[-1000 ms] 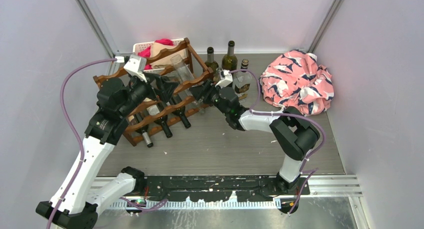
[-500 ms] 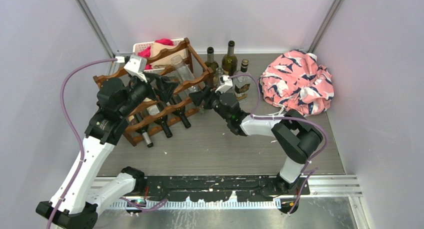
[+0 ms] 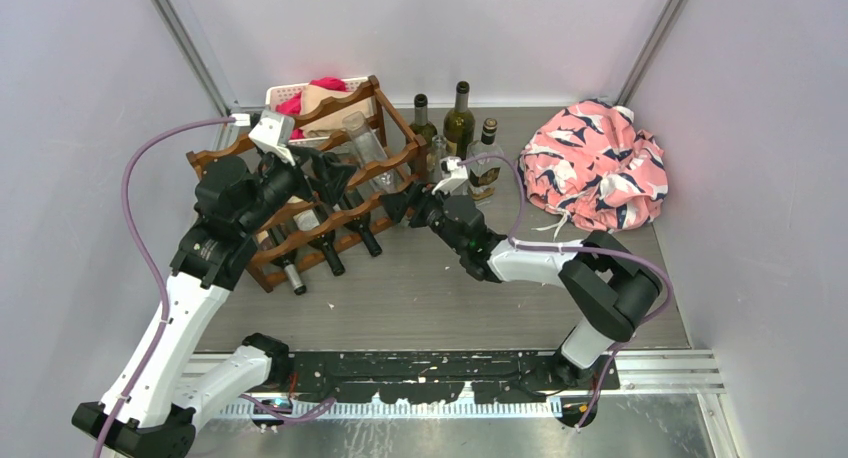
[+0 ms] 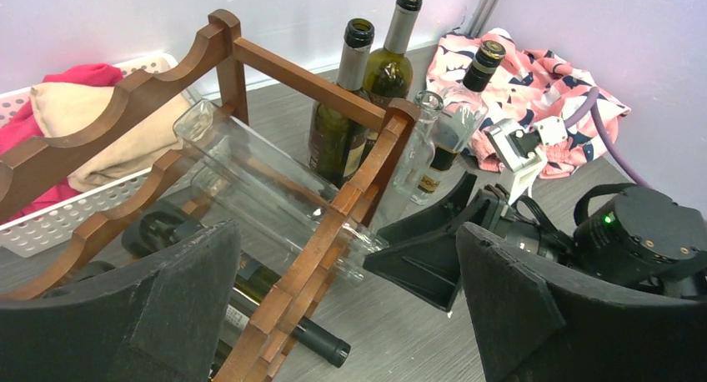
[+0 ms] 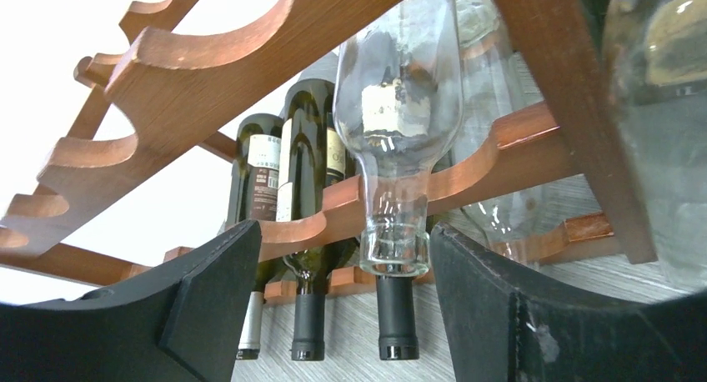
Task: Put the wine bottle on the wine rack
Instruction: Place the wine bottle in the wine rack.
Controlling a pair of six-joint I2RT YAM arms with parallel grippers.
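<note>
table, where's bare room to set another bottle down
Best free patch: the bare table in front of the wine rack, between it and the arm bases, left of the right arm. The back is crowded: rack, white basket behind it, standing bottles, then pink cloth.

- Wine bottle (image 3: 366, 146): clear glass, lying tilted in the middle tier, neck toward 5 o'clock.
- Wine rack (image 4: 310, 80): reddish-brown wood, upright, at table's 11 o'clock.
</note>
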